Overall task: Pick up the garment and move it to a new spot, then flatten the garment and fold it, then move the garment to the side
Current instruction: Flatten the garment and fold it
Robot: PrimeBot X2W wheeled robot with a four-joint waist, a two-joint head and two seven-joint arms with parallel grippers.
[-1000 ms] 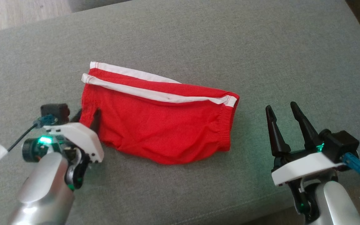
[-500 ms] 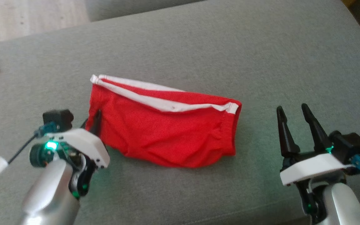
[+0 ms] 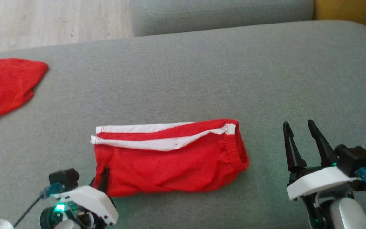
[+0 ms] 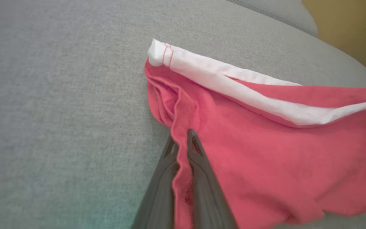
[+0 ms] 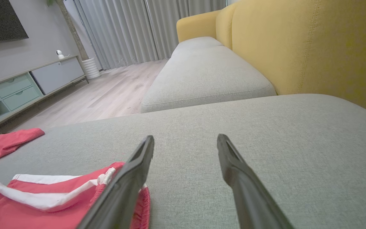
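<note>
We see the garment (image 3: 170, 165), red shorts with a white band (image 3: 145, 143) doubled along the top edge, lying folded over and fairly flat on the grey sofa cushion (image 3: 202, 79). In the head view it sits below the middle, long side running from 9 o'clock to 3 o'clock, with the gathered waistband at its 3 o'clock end and some shallow creases across the red cloth.

At the garment's 7 o'clock corner we find the left hand (image 3: 103, 178). In the left wrist view its two dark fingers (image 4: 202, 165) are pressed together on a raised ridge of the red fabric, which runs down between them, so this hand is clamped on the garment's edge. The white band runs from 11 o'clock off toward 3 o'clock above that grip.

The right hand (image 3: 298, 124) stands at 3 o'clock from the garment, near it but apart, touching nothing. Its fingers are spread wide with bare cushion showing between them, tips pointing to 12 o'clock. In the right wrist view the waistband end lies just beside the finger on the 9 o'clock side.

Farther out, at 10 o'clock in the head view, we see a second red cloth (image 3: 5, 86) crumpled at the cushion's edge, well apart from the garment. Pale wooden floor (image 3: 52, 22) shows at 11 o'clock, and a yellow backrest (image 5: 297, 47) rises beyond the cushion in the right wrist view.
</note>
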